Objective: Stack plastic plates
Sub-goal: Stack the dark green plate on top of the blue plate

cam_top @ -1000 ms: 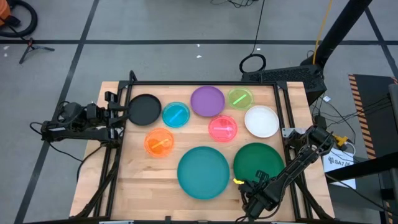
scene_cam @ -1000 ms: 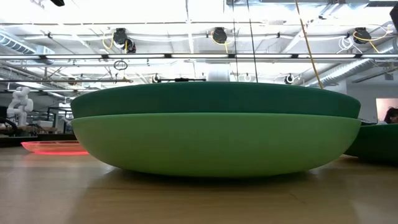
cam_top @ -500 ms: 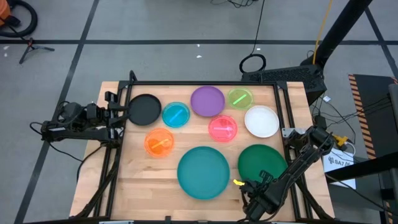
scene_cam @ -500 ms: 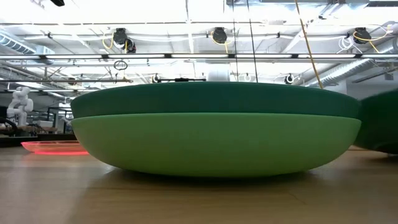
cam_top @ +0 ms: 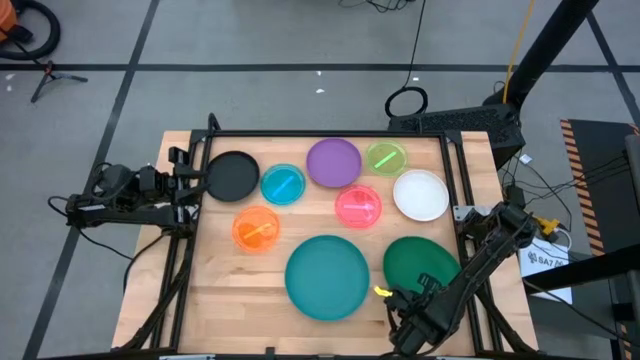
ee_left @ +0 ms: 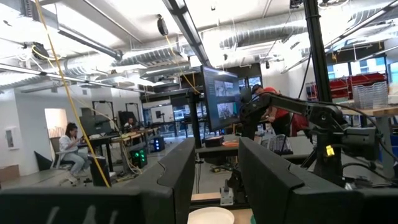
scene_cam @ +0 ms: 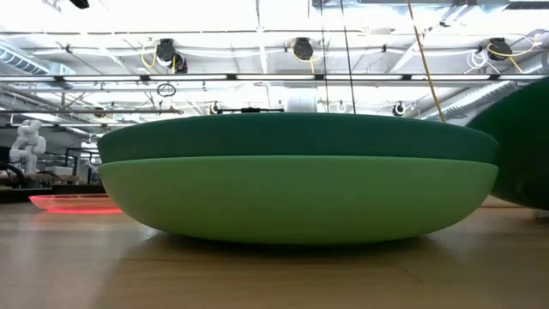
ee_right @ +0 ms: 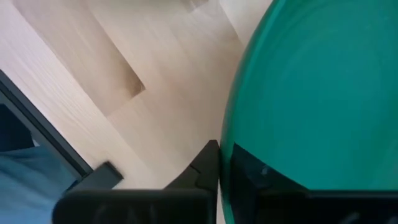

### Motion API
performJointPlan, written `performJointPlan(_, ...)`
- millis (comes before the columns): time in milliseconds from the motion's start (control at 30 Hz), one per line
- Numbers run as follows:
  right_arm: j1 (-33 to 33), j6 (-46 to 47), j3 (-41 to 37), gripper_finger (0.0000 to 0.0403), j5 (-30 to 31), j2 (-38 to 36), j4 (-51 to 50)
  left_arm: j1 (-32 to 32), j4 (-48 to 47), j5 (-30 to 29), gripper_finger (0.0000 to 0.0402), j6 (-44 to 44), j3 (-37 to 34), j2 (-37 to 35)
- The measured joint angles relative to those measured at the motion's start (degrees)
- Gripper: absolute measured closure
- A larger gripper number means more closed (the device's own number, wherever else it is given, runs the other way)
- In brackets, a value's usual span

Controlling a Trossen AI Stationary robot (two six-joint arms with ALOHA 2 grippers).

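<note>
1. Here the dark green plate (cam_top: 419,264) sits tilted near the worktop's (cam_top: 220,300) front right corner, its front rim clamped by the closed right gripper (cam_top: 402,298).
2. Just beside it lies the teal plate (cam_top: 327,276).
3. The left gripper (cam_top: 196,177) waits at the left edge by the black plate (cam_top: 232,175), fingers (ee_left: 180,174) parted and empty.

Pretty bright, even light overall. Ceiling lights (scene_cam: 257,17) blow out at the top of the low view; right wrist view looks soft up close.
</note>
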Motion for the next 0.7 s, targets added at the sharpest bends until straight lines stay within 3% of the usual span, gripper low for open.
performJointPlan(700, -1.71, 1.29, 3.11, 0.04, 1.95, 0.0, -1.55, 0.0, -0.01, 0.0, 0.027, 0.0, 0.0, 0.0)
